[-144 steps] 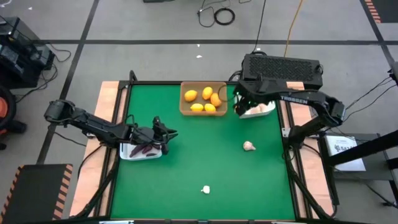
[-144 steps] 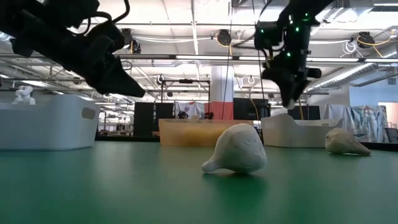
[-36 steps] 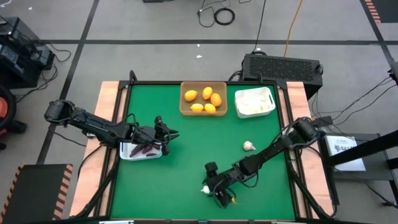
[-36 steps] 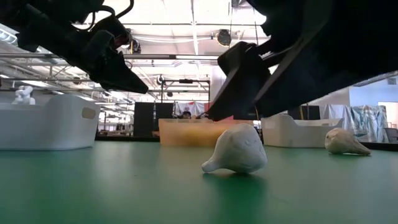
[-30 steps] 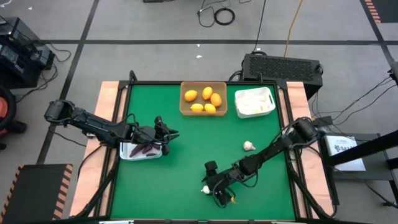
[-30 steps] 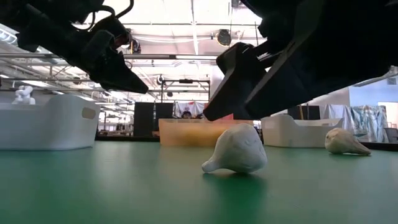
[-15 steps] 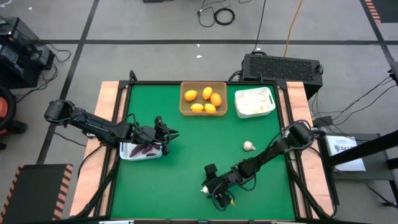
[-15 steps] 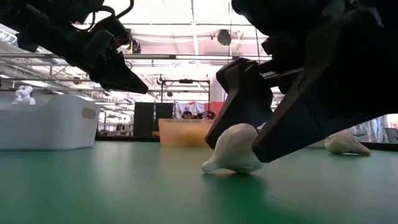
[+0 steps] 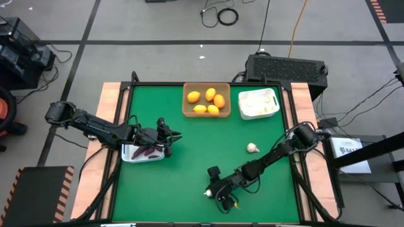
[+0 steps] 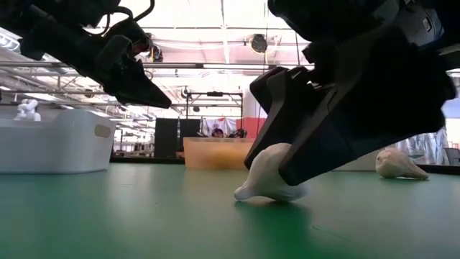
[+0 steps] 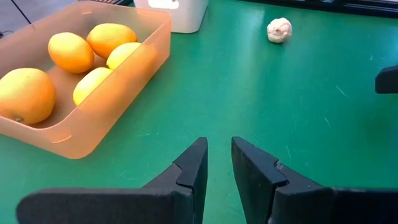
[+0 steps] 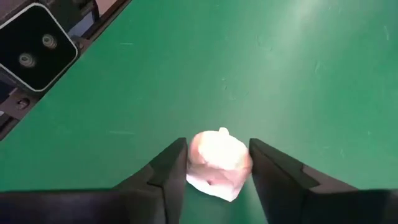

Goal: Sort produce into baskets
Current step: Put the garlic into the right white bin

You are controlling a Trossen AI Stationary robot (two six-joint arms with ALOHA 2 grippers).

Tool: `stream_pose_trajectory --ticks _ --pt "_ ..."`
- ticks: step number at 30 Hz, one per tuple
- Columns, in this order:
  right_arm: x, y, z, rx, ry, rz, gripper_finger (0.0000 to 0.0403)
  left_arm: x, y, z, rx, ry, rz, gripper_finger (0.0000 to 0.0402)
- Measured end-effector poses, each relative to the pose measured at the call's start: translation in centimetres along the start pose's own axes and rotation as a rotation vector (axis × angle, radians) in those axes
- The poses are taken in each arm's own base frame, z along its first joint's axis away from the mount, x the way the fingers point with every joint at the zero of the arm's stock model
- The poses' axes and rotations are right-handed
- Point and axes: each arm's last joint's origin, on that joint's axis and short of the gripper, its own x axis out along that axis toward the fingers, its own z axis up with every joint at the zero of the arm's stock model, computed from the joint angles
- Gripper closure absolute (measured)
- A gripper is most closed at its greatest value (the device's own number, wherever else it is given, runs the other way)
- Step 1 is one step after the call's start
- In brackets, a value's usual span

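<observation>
A whitish garlic bulb [image 12: 219, 163] lies on the green table near its front edge, and my right gripper [image 9: 209, 189] is shut on it. A second garlic bulb [image 9: 252, 148] rests on the table toward the right. A tan basket [image 9: 187, 107] at the back holds yellow-orange fruits [image 9: 208, 101]. The white basket [image 9: 275, 96] beside it holds pale pieces. My left gripper [image 11: 218, 155] hovers over the table just right of the left white basket [image 9: 142, 159], which holds dark purple pieces [image 9: 146, 151]. Its fingers stand narrowly apart with nothing between them. My right gripper pinches the garlic bulb by its two opposite sides [image 12: 194, 160] between its two fingers [image 12: 173, 167]. The fingers slant down at it from the table's right side. The bulb's underside [image 10: 269, 194] rests on the table.
A small camera block [image 12: 34, 43] sits at the table's near edge, just beyond the held bulb. Wooden strips [image 9: 113, 94] border the table on the left and right. Open green surface [image 9: 189, 157] lies between the two arms.
My right gripper has moved from the back white basket down to the near garlic bulb, and its fingers have shut against the bulb's sides. The bulb has stayed on the table.
</observation>
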Motion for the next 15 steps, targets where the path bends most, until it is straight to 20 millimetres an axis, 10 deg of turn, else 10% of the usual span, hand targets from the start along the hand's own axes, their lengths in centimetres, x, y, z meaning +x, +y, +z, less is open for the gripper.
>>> stream_pose_trajectory --ticks 15 --pt "-3.4 -2.5 6.3 -0.029 0.056 -0.049 0.0273 0.0 0.0 0.0 0.000 0.003 0.001 0.0322"
